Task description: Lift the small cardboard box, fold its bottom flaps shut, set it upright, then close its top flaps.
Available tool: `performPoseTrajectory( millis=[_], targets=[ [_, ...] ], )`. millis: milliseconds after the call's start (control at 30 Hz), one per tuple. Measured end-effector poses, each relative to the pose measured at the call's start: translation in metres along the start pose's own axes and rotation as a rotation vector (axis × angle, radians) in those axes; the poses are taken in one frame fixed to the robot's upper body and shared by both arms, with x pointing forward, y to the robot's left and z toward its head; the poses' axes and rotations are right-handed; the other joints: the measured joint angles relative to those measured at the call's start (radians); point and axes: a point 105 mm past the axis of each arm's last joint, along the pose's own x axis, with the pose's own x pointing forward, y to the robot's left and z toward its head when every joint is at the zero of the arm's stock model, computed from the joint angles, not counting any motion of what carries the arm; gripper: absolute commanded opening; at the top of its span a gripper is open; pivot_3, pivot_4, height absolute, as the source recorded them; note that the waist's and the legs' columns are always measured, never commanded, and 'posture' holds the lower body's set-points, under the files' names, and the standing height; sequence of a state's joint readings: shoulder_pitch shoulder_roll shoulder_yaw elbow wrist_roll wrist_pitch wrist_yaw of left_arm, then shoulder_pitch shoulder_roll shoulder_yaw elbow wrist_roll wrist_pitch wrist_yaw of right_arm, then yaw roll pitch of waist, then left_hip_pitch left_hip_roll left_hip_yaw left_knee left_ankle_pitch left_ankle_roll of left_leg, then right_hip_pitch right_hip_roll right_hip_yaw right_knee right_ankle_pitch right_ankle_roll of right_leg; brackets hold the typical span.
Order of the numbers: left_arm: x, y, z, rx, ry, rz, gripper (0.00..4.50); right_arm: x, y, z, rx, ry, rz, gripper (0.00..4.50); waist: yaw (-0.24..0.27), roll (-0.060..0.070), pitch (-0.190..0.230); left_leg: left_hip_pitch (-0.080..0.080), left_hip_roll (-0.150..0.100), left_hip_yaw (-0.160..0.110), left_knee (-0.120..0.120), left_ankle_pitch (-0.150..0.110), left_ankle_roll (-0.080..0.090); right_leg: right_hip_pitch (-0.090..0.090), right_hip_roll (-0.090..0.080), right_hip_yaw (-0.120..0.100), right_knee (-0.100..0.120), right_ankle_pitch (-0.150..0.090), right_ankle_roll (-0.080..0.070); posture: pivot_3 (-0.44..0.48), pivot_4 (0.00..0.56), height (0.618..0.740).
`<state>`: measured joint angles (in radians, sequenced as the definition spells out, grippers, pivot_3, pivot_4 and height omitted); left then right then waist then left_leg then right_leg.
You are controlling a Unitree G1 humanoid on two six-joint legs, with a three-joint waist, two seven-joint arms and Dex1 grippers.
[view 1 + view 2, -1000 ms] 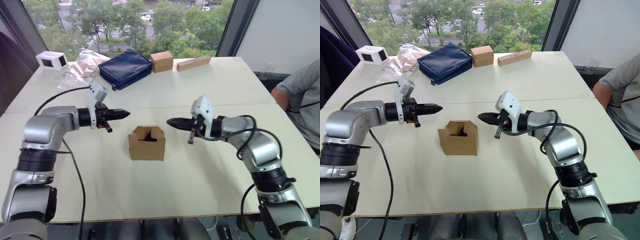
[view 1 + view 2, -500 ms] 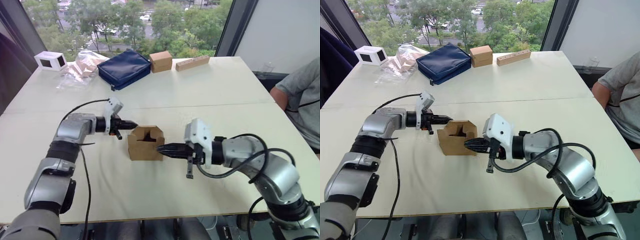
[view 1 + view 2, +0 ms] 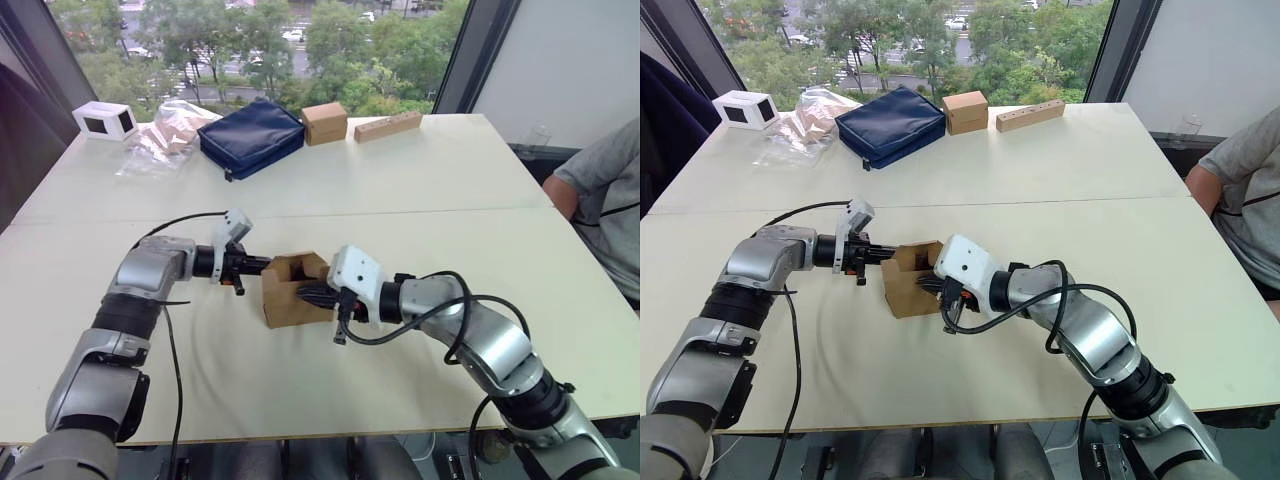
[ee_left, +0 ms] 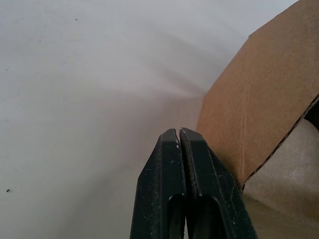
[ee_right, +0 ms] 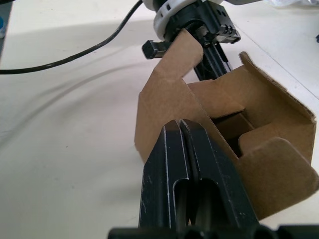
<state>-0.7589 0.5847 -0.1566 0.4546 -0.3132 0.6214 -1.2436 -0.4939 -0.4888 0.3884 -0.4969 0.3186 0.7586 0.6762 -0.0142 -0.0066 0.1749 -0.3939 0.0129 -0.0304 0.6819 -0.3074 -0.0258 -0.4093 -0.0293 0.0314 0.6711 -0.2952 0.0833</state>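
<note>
Cardboard sits between the two arms: the small cardboard box (image 3: 296, 302) rests on the table (image 3: 450, 180) near its middle, top flaps (image 5: 219, 99) open. Left gripper (image 3: 262, 264) and right gripper (image 3: 306, 294) press opposite sides, fingers closed, gripping nothing.

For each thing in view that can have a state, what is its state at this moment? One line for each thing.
Small brown cardboard box: on the white table, open at the top.
Top flaps: standing up, not folded shut.
Left hand: fingers shut, tip beside the box's wall.
Right hand: fingers shut, tip at the box's side.
Dark blue fabric pouch: closed, lying flat.
Squat brown taped box: closed.
</note>
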Motion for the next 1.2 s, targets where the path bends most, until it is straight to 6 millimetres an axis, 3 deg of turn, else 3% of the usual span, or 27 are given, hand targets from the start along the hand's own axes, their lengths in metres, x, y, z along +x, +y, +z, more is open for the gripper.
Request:
performPoseTrajectory(
  millis=[600, 833, 1000, 1133, 1200],
  targets=[
    [-0.006, -0.001, -0.004, -0.021, -0.026, 0.038, 0.06, 0.012, -0.007, -0.011, 0.072, 0.016, 0.024, 0.0, -0.002, 0.0, 0.0, 0.0, 0.0, 0.0, 0.0, 0.0, 0.0, 0.0, 0.0, 0.0, 0.0, 0.0, 0.0, 0.0, 0.15, 0.74],
    [-0.046, 0.009, 0.006, -0.027, -0.076, 0.17, 0.06, 0.014, -0.009, -0.012, 0.076, 0.01, 0.023, 0.0, -0.004, 0.0, 0.0, 0.0, 0.001, 0.0, 0.0, 0.0, 0.0, 0.0, 0.0, 0.0, 0.0, 0.0, 0.0, 0.0, 0.15, 0.74],
    [-0.067, -0.024, 0.018, -0.007, -0.1, 0.112, 0.06, 0.014, -0.012, -0.011, 0.081, -0.007, 0.017, 0.0, -0.002, 0.0, 0.0, 0.0, 0.001, 0.0, 0.0, 0.0, 0.0, 0.0, -0.002, 0.0, 0.0, 0.0, 0.0, 0.0, 0.15, 0.74],
    [-0.058, -0.065, 0.014, -0.006, -0.085, -0.032, 0.06, 0.015, -0.013, -0.01, 0.086, -0.018, 0.021, 0.0, 0.0, 0.0, 0.0, 0.0, 0.0, 0.0, -0.001, 0.0, 0.0, 0.001, -0.002, 0.0, 0.0, 0.0, 0.0, 0.0, 0.15, 0.74],
    [-0.054, -0.075, 0.009, -0.021, -0.074, -0.062, 0.06, 0.015, -0.013, -0.01, 0.085, -0.021, 0.023, 0.0, -0.002, 0.0, 0.0, 0.001, 0.001, 0.0, -0.001, 0.0, 0.0, 0.001, -0.002, 0.0, 0.0, 0.0, 0.0, 0.0, 0.15, 0.74]
  ],
)
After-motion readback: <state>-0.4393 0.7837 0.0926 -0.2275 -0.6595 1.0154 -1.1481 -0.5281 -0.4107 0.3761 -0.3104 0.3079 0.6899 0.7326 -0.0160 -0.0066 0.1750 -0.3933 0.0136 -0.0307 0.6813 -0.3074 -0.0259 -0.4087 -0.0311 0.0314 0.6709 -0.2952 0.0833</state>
